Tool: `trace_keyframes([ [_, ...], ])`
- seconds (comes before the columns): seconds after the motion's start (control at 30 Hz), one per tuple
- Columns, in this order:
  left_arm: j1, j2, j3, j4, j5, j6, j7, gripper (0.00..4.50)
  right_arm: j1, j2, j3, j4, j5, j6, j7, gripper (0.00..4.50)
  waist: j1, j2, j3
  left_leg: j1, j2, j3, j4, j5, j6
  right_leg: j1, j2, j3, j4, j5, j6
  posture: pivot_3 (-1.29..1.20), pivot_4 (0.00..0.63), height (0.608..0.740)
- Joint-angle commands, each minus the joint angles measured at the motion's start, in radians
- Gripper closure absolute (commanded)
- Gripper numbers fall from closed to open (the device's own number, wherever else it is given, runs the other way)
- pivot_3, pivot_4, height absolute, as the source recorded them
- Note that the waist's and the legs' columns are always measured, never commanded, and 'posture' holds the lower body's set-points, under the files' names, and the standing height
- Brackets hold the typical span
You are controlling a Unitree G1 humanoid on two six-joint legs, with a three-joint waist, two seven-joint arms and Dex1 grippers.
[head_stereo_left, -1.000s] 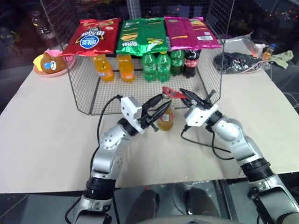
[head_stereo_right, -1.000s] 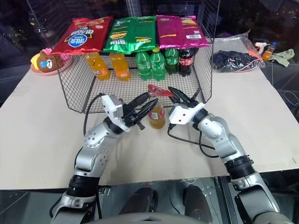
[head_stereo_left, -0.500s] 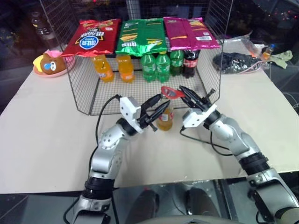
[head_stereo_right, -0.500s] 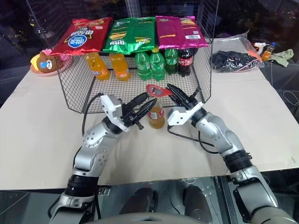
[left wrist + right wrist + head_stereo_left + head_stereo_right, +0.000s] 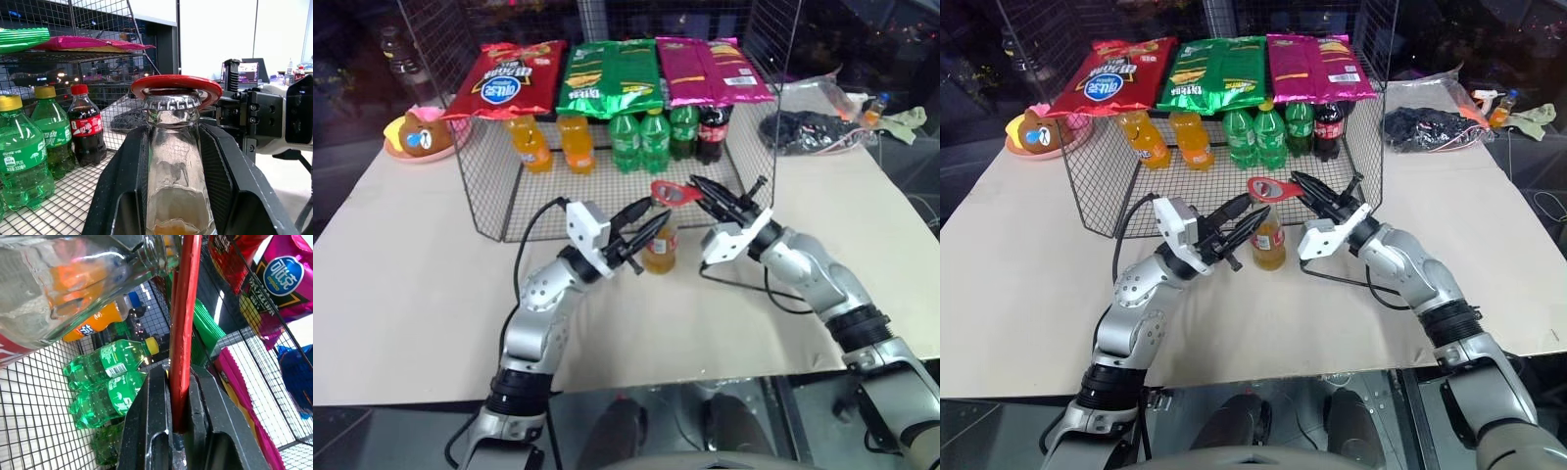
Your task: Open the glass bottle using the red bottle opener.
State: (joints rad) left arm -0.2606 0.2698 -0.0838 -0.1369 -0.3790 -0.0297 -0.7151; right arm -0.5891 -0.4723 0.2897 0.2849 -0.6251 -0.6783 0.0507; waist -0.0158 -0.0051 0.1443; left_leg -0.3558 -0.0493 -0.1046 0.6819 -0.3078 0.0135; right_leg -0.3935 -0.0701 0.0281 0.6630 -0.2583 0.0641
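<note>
Glass, clear and half full of orange drink, the glass bottle (image 5: 662, 243) stands upright on the desk (image 5: 401, 264) just in front of the wire basket (image 5: 489, 196), its neck clamped between the two black fingers of the left pincer (image 5: 641, 223), which are partly open around it. Over its crown cap sits the ring head of the red bottle opener (image 5: 674, 192), whose handle is pinched tight in the closed right pincer (image 5: 707, 193), reaching in from the bottle's right. Green and orange plastic bottles (image 5: 641, 137) stand inside the basket, with snack bags (image 5: 612, 73) lying on top.
</note>
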Motion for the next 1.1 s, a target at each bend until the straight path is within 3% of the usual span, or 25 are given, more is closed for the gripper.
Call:
trace_keyframes([
  [0.03,0.017,0.012,-0.039,0.052,0.052,0.041,0.0,3.33,-0.036,-0.02,0.008,-0.006,-0.002,-0.017,0.026,4.5,0.0,0.0,0.0,0.0,0.0,0.0,0.0,0.0,0.0,0.0,0.0,0.0,0.0,0.0,0.0,0.0,0.15,0.74],
  [0.6,0.023,0.014,-0.055,0.048,0.05,0.068,-0.001,3.33,-0.081,-0.064,-0.025,-0.026,-0.05,0.005,-0.021,4.5,0.003,0.0,0.0,0.0,0.0,0.0,0.0,0.0,0.0,0.0,0.0,0.0,0.0,0.0,0.0,0.0,0.15,0.74],
  [1.1,0.032,0.008,-0.066,0.043,0.048,0.087,-0.004,3.33,-0.122,-0.109,-0.057,-0.058,-0.172,0.024,-0.161,4.5,0.005,0.0,0.001,-0.002,-0.001,-0.001,0.0,0.0,0.0,-0.001,0.0,0.0,-0.001,0.0,0.0,0.0,0.15,0.74],
])
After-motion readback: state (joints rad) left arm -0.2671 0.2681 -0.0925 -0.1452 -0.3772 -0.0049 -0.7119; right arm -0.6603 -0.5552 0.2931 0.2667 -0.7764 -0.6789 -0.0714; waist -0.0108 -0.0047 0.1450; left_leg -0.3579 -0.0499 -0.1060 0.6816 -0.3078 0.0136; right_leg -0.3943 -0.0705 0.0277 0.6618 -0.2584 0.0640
